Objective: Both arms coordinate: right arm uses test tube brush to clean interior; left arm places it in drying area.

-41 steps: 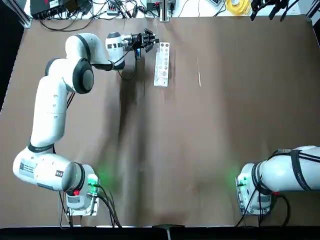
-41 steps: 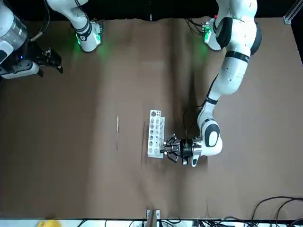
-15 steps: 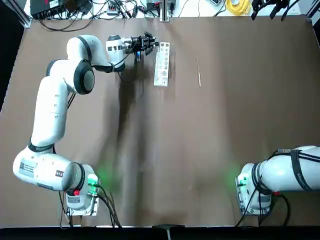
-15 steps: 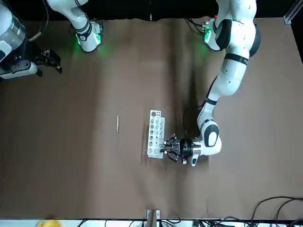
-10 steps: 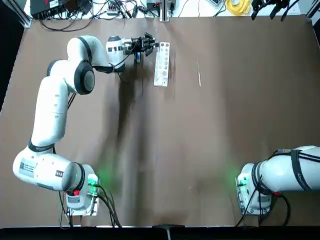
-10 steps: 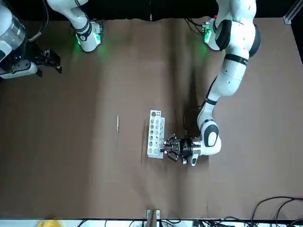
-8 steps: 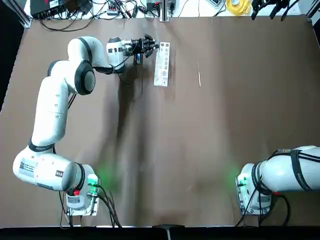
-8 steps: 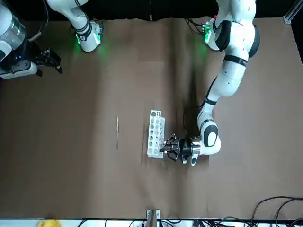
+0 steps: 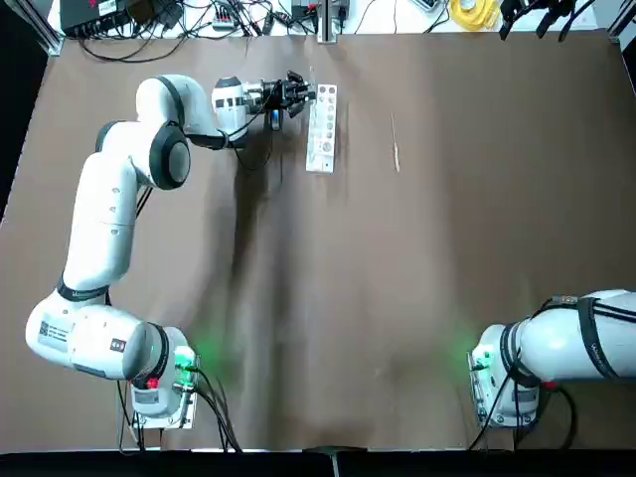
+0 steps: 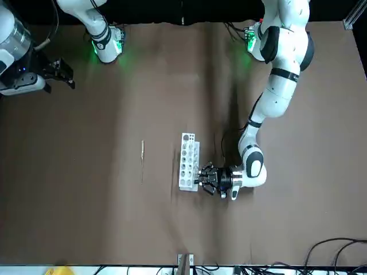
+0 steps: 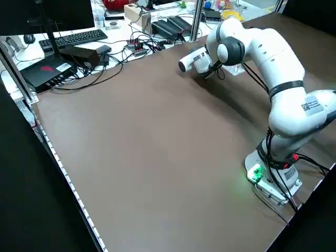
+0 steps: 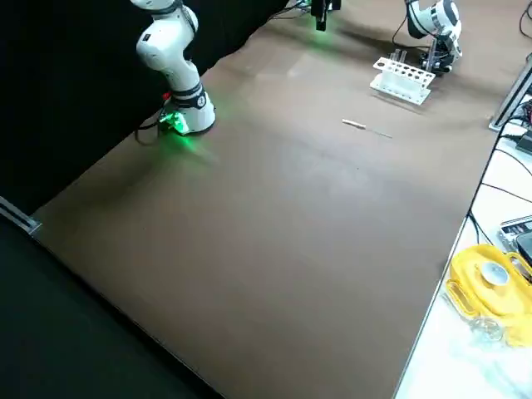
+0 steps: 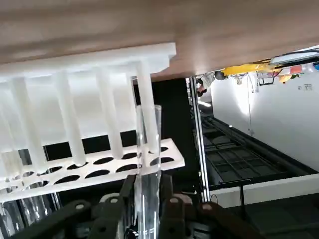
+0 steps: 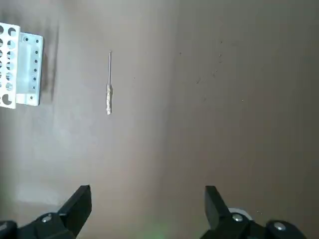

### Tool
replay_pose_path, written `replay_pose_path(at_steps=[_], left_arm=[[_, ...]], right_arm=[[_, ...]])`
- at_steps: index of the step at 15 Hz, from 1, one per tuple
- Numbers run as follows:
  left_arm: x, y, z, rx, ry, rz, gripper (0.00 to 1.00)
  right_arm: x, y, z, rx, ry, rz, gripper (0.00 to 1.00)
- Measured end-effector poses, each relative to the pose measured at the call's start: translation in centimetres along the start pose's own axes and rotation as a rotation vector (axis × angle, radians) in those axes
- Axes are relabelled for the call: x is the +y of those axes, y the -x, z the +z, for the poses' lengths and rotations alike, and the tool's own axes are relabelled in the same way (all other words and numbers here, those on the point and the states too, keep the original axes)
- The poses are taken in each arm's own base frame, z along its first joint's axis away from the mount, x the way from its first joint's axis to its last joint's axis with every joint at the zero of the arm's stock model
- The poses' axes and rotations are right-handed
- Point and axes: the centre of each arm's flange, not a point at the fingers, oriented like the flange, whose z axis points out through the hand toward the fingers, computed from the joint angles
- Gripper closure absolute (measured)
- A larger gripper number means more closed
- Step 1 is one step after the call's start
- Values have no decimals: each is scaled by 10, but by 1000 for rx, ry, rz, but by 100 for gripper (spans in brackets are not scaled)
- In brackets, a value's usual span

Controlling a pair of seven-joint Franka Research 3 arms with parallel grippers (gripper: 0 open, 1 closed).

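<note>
- Left gripper (image 13: 149, 186) at the rack (image 9: 321, 129), closed on a clear tube (image 13: 148, 201)!
- Slim brush (image 14: 109, 89), pale thicker end, lying right of the rack.
- Right gripper (image 14: 148, 188) parked, wide open, well right of the rack.

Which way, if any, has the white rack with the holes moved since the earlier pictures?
No, the white rack has not visibly moved: in the top view it keeps its spacing from the test tube brush.
</note>
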Motion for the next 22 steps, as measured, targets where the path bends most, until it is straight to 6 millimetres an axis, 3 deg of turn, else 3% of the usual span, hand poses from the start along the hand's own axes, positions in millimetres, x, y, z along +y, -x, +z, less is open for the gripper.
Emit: replay_pose_path(at_steps=[2,8,9,10,12,13,16,19,22], left_arm=[[0,0,0,0,0,0,61],[7,5,-4,-3,8,12,6],[14,13,-6,0,9,19,0],[23,24,-11,12,2,24,0],[46,62,-23,47,-33,47,0],[70,114,-41,112,-95,113,0],[94,199,-80,250,-244,248,0],[101,272,-143,463,-429,365,0],[90,333,-202,704,-646,420,0]], right_arm=[[0,0,0,0,0,0,0],[0,0,0,0,0,0,0],[0,0,0,0,0,0,0],[0,0,0,0,0,0,0],[0,0,0,1,0,0,0],[0,0,0,1,0,0,0],[0,0,0,1,0,0,0],[-1,0,0,1,0,-2,0],[-1,1,2,-6,1,-4,0]])
